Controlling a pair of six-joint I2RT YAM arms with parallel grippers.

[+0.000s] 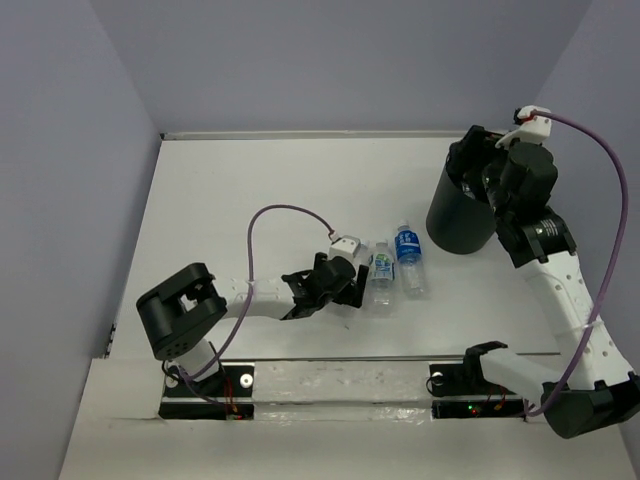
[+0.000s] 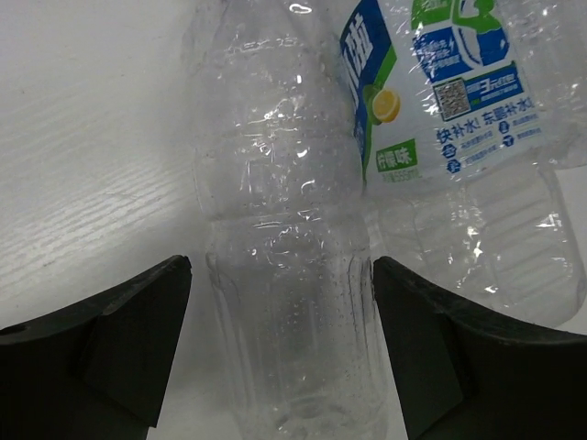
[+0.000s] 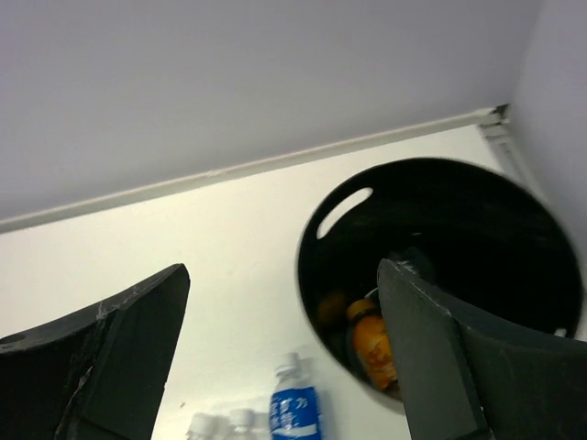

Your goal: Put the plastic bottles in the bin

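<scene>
While the left gripper [image 2: 282, 275] holds its jaws spread around a clear bottle [image 2: 284, 183] lying on the table [image 2: 92, 137], a blue-labelled bottle [image 2: 459, 137] lies just beside it; farther off, the right gripper [image 3: 282, 270] hangs spread and empty above the bin [image 3: 459, 220], which holds an orange bottle [image 3: 374, 348].

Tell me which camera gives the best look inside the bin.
The right wrist view: it looks down into the bin, where an orange bottle lies. The top external view shows only its outer wall, the mouth partly hidden by the right arm. The left wrist view misses it.
</scene>
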